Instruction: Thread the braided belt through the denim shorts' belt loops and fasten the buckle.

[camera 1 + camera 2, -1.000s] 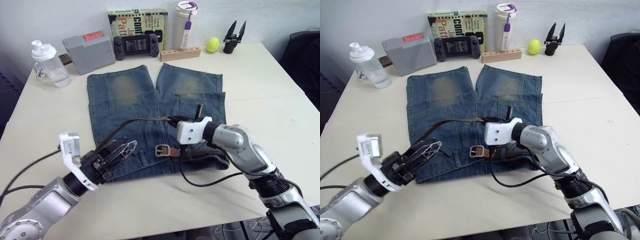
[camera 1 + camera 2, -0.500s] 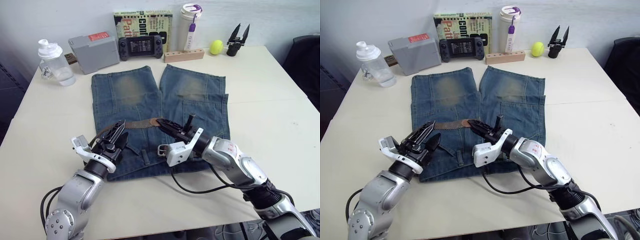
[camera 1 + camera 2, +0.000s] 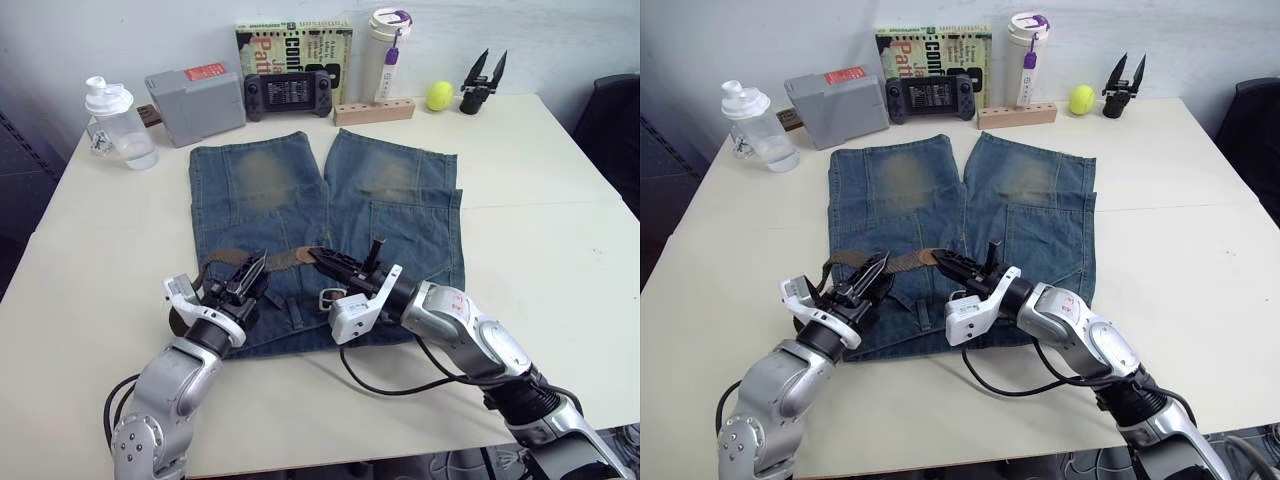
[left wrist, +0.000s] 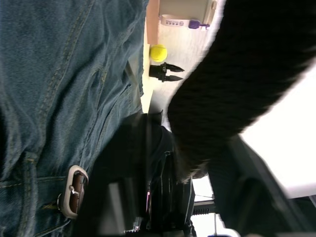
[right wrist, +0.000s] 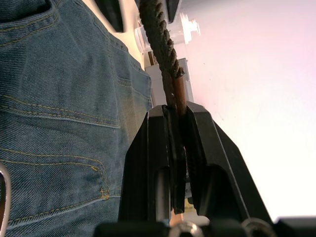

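The woven dark-brown braided belt [image 3: 262,260] is stretched over the faded denim shorts [image 3: 330,215], its leather tip pinched in the closed right gripper [image 3: 322,258]. The left gripper [image 3: 250,273] has been brought to the strap since earlier, still closing on it. The silver buckle [image 3: 330,298] lies near the waistband.

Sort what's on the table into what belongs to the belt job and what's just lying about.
Belongs to the job:
braided belt, clamped in the right tool
denim shorts
buckle
left tool

Lying about:
water bottle
grey box
game controller
book
tumbler
wooden block
yellow ball
spare black gripper
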`<action>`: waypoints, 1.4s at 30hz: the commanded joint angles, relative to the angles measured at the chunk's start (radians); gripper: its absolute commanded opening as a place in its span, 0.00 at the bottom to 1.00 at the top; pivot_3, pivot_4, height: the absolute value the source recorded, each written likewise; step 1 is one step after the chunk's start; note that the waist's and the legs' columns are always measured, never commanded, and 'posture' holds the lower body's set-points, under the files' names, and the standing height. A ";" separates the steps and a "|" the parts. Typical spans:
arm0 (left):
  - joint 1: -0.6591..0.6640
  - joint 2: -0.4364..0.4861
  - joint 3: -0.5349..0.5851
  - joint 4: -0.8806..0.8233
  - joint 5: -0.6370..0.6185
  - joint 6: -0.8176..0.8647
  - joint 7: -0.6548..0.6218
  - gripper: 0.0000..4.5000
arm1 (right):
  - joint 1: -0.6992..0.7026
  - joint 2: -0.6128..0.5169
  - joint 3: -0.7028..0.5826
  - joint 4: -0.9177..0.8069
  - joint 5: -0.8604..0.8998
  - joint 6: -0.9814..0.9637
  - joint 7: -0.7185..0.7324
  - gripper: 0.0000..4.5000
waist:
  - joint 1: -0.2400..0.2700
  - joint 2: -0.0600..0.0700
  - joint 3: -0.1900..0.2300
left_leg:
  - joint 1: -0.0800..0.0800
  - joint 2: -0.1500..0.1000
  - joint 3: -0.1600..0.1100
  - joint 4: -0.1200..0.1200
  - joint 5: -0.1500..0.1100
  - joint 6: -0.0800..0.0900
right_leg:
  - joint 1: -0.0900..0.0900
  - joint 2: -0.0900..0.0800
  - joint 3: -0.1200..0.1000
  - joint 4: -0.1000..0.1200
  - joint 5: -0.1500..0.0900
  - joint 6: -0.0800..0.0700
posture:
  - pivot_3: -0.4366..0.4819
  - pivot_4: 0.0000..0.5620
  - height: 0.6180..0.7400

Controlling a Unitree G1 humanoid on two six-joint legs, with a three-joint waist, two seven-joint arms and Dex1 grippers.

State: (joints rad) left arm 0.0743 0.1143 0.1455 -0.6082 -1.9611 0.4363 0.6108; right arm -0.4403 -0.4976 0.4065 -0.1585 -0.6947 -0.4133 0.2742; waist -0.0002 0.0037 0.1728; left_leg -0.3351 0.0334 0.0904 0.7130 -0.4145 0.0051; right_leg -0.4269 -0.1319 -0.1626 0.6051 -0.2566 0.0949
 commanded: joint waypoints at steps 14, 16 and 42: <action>-0.030 0.013 0.096 -0.014 -0.011 0.002 -0.072 0.00 | 0.085 0.087 -0.124 -0.106 0.396 0.249 0.221 0.58 | 0.002 0.000 0.000 | 0.000 0.000 -0.001 0.000 0.000 0.000 | 0.001 0.000 0.000 -0.001 0.000 0.000 | 0.48 0.27 0.85; 0.008 0.056 0.141 -0.018 -0.011 0.016 -0.106 0.00 | 0.103 0.070 -0.175 -0.128 0.523 0.333 0.294 0.73 | 0.002 0.000 0.000 | 0.000 0.000 -0.001 0.000 0.000 0.000 | 0.001 0.000 0.000 -0.001 0.000 0.000 | 0.48 0.27 0.85; 0.202 0.301 0.070 0.060 0.320 0.177 -0.331 0.00 | 0.139 -0.112 -0.455 -0.351 1.219 1.030 0.527 0.98 | 0.010 0.002 0.001 | 0.001 -0.001 0.000 -0.003 -0.001 0.002 | -0.001 0.000 0.000 -0.002 0.000 0.000 | 0.48 0.27 0.85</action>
State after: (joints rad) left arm 0.2954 0.4220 0.2291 -0.5576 -1.6659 0.6192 0.2900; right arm -0.3044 -0.5928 -0.0137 -0.4607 0.5014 0.6170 0.8105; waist 0.0101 0.0062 0.1742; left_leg -0.3345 0.0326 0.0902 0.7096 -0.4159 0.0075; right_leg -0.4276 -0.1320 -0.1627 0.6027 -0.2565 0.0949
